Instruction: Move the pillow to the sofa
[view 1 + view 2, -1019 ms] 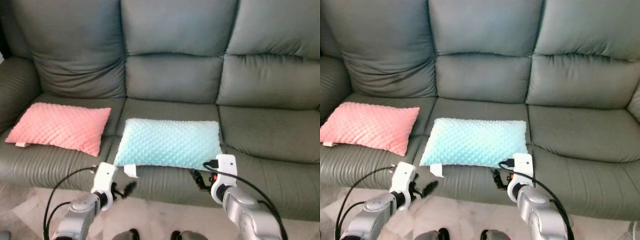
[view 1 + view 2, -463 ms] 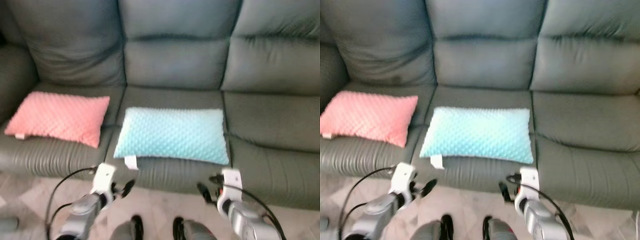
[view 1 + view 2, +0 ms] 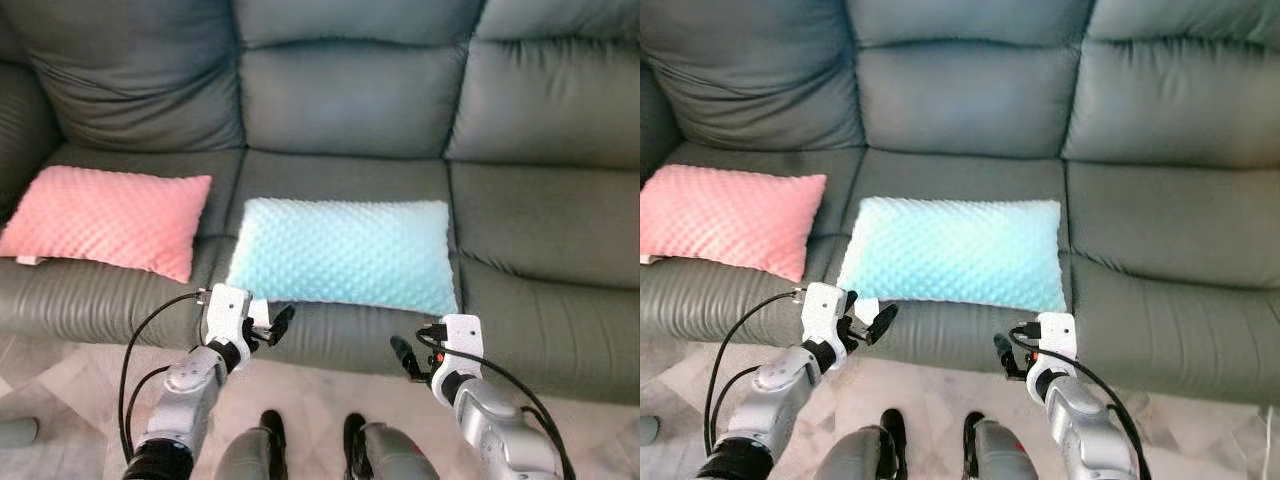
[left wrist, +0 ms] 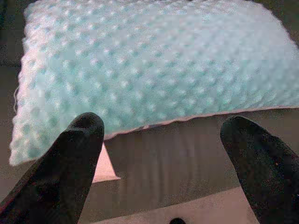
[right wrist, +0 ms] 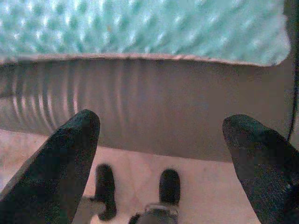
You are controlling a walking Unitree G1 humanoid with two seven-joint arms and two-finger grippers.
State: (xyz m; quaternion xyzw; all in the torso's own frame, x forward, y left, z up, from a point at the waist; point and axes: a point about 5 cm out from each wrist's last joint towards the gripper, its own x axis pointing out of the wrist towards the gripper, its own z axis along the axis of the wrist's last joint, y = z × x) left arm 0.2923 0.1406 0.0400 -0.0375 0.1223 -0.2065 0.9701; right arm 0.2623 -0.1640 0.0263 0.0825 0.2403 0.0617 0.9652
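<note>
Ahead of both grippers: teal pillow [image 3: 343, 255] flat on the sofa [image 3: 350, 110] middle seat, long axis crosswise.
Left gripper [image 3: 268, 328] spread, empty, just short of the pillow's near-left corner, the nearer arm. Right gripper [image 3: 408, 357] spread, empty, lower, off the seat front below the near-right corner. Pink pillow [image 3: 105, 220] beyond, left.

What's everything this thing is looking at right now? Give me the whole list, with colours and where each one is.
sofa: one, dark grey-green, three seats, across the view.
pink pillow: one, pink, dotted, on the sofa's left seat.
blue pillow: one, light blue, dotted, on the middle seat, front edge near the seat's front.
floor: pale tiles, in front of the sofa.
left hand: one, black fingers open, low before the blue pillow's left corner.
right hand: one, black fingers open, low before the sofa's front.
</note>
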